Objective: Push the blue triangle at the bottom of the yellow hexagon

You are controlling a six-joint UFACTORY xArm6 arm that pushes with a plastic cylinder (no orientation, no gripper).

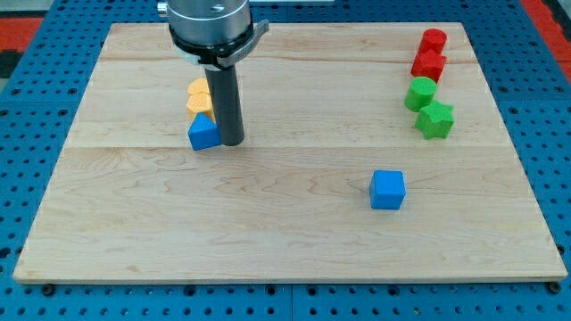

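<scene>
Camera view: my tip (231,143) rests on the table (285,241), touching the right side of the blue triangle (203,133). Tool is a plain rod with nothing to spread or pinch. Yellow hexagon (198,95) sits just above the triangle, its right edge hidden by the rod. Arm housing is cut off at the view's top.
</scene>
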